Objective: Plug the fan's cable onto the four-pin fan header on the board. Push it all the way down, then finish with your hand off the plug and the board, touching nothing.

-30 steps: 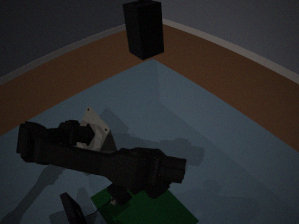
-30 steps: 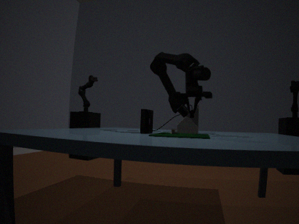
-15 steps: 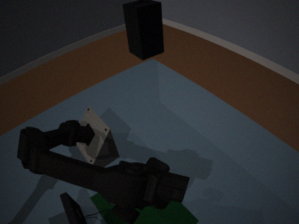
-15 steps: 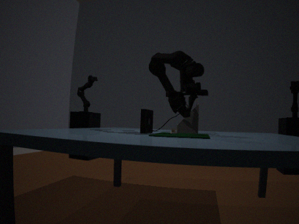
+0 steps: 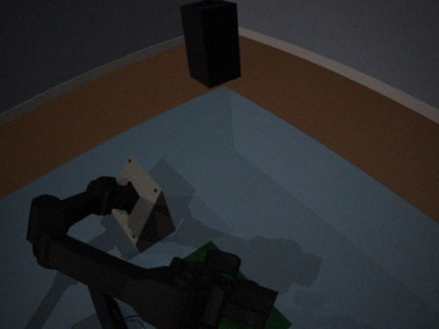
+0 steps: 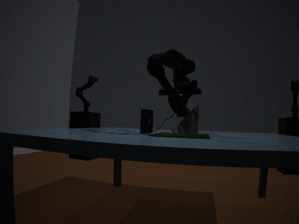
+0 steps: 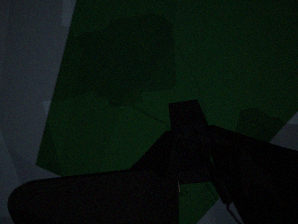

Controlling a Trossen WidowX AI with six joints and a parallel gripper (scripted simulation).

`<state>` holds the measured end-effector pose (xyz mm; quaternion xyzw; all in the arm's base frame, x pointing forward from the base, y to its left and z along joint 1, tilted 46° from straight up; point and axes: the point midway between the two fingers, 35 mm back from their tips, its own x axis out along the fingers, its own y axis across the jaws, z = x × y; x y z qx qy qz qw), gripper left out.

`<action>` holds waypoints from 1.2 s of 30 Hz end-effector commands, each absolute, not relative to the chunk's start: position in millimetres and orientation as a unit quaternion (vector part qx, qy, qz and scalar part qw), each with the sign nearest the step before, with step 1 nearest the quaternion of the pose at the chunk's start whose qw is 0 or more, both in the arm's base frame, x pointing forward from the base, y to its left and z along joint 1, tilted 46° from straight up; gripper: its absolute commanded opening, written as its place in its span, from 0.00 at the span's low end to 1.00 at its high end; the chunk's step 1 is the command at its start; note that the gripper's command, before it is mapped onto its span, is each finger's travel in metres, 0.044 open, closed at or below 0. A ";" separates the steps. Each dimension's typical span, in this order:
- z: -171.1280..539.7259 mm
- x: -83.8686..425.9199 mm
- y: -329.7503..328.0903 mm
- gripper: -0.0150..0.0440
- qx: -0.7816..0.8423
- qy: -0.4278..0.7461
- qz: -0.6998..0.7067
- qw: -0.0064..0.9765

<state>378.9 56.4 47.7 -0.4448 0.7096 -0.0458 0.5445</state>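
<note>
Exterior view: one dark robot arm (image 5: 96, 262) (image 6: 159, 72) bends down over a green board (image 5: 280, 319) (image 6: 193, 135) (image 7: 100, 117) on a pale blue table (image 5: 308, 192) (image 6: 98, 141). Its gripper (image 6: 180, 114) (image 7: 189, 135) is closed on the plug (image 7: 187, 115), a small dark block whose long axis runs lengthwise between the fingers in the wrist view. From the plug's side a thin cable (image 6: 166, 118) (image 7: 229, 209) slopes down and left to the fan (image 6: 146, 121), a black box standing upright at the board's left.

A small pale block low on the board's left part is probably the four-pin header (image 6: 173, 131). In the exterior view it lies below and left of the fingertips, with a gap between, so the plug appears not yet seated. How far near or far the two are offset cannot be told, and the pins are too dark to make out.

The coming move likely turns on that offset: bring the plug over the header and line up its long axis before pressing down. Pressing off-line could catch the pins.
</note>
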 end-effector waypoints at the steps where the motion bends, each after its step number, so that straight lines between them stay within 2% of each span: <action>1: 53.3 388.9 50.6 0.25 -0.467 0.706 -0.025 0.532; 36: 110.7 452.2 0.6 0.25 -0.622 0.658 0.128 0.405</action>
